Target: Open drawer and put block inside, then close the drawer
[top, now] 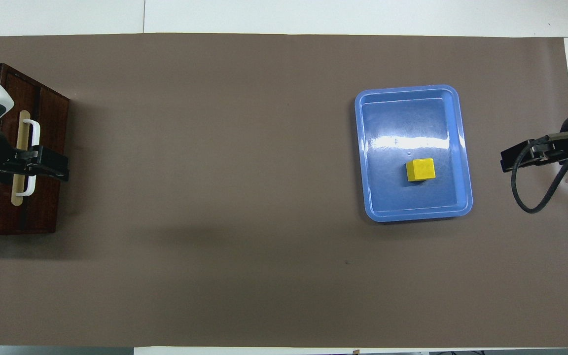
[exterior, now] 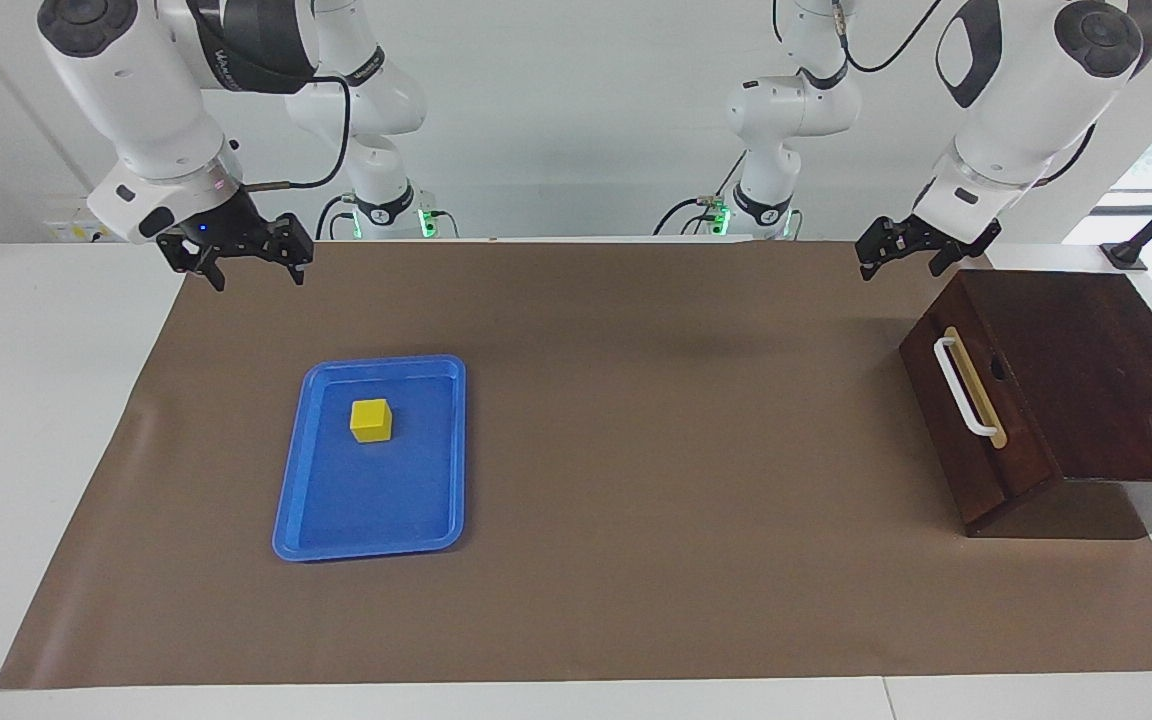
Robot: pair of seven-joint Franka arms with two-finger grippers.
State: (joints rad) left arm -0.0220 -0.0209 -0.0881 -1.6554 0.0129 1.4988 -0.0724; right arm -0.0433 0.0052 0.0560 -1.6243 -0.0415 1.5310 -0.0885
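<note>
Yellow, the block (exterior: 371, 420) sits in the blue tray (exterior: 296, 480) toward the right arm's end of the bench (exterior: 636, 500), well apart from the right tool (exterior: 248, 268), raised with fingers apart. Left tool (exterior: 904, 255) hangs by the shut drawer (exterior: 971, 400), fingers apart.

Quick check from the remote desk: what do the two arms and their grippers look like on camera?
Both arms are glossy white with rounded joints and dark grey caps. The right gripper and left gripper are black. A black cable loops to the right arm's wrist; green lights glow at both bases.
</note>
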